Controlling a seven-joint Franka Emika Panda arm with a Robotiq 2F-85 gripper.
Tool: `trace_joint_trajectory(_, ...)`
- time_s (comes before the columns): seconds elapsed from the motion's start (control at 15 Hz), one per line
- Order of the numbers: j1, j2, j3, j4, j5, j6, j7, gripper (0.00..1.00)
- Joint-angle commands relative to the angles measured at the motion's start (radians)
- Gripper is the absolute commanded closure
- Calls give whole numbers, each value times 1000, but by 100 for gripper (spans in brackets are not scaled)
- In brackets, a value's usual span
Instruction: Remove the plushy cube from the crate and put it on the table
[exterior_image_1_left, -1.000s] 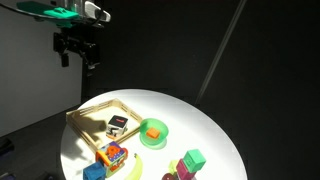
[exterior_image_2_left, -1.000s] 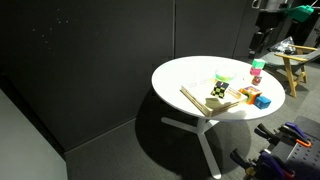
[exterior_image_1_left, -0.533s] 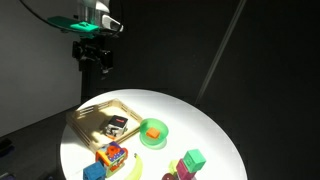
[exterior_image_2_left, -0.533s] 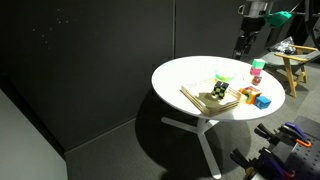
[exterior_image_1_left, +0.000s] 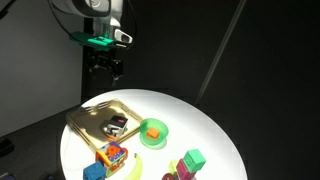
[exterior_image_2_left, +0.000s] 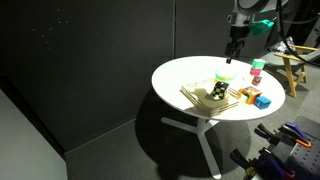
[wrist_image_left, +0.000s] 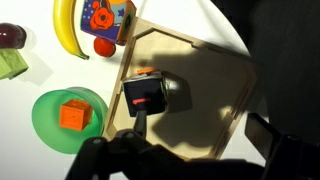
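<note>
We judged the black-and-white plush cube (wrist_image_left: 147, 94) soft, light, best pinched across opposite faces by our spread gripper (exterior_image_1_left: 106, 73).

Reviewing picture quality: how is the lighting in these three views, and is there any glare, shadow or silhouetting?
Both exterior views: dark room, one hard light on the table, its white top nearly blown out; the gripper is dim against the black backdrop. Wrist view: a dark shadow lies on the crate beside the plushy cube; foreground hardware is a black silhouette.
</note>
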Motion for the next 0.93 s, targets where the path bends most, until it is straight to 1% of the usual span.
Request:
trace_joint_trajectory(0.0,-29,74,13,57,10,34,-4,0)
trace_joint_trajectory(0.27,-52,128,12,80,22,69,-10,0)
trace_joint_trajectory(0.73,-94,171,15,110,93,45,-26,0)
trace_joint_trajectory(0.8,-93,164,14,113,87,35,-15,0)
trace_joint_trajectory(0.87,-88,161,14,83,67,64,-3,0)
